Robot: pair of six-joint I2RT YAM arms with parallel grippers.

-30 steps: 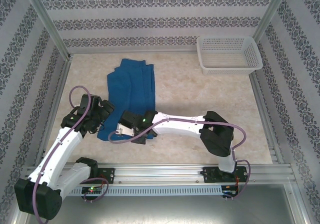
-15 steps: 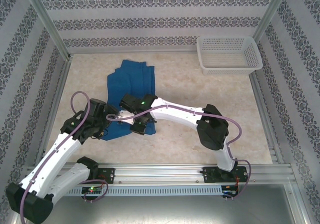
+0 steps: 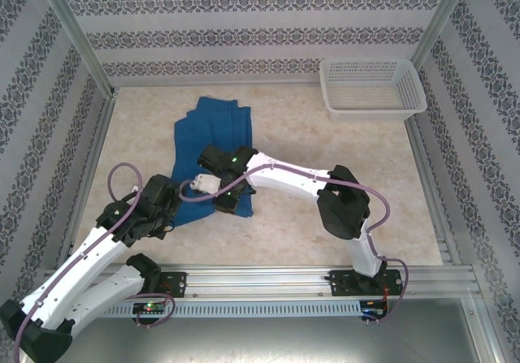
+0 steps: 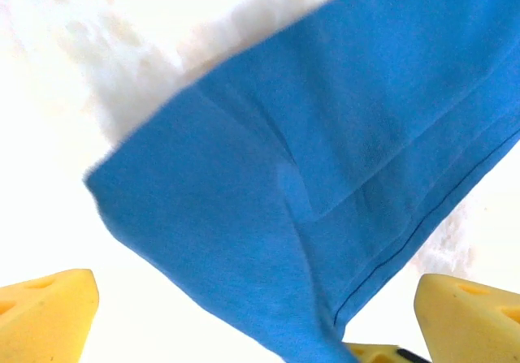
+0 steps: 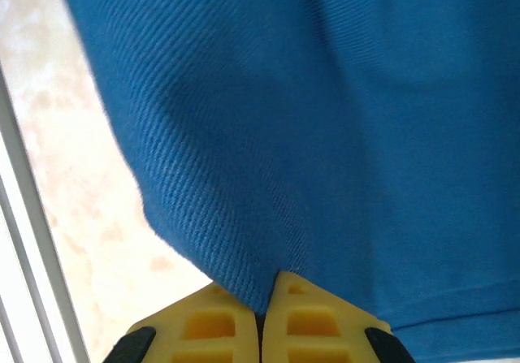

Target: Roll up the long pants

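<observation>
Two grippers at the near end of the long pants [image 3: 215,127]. Royal-blue fabric folded lengthwise into a narrow strip, flat on the table [image 3: 325,148], left of centre, long axis running far to near.

Right gripper [image 5: 262,290]: yellow fingers [image 5: 203,326] pressed together, clamped on a pinched fold of the long pants close to the near end. Fabric spreading away from the pinch, bare table beside it in the right wrist view.

Left gripper [image 4: 256,310]: yellow fingertips [image 4: 49,310] wide apart, nothing gripped. Near corner of the long pants, with a stitched seam line, lying between and beyond them. Contact with the fabric: not possible to tell. From above, positioned just left of the near-left corner of the fabric, with the right arm [image 3: 292,180] reaching across from the right.

White mesh basket [image 3: 372,87]: far right corner of the table, well apart from the long pants.
</observation>
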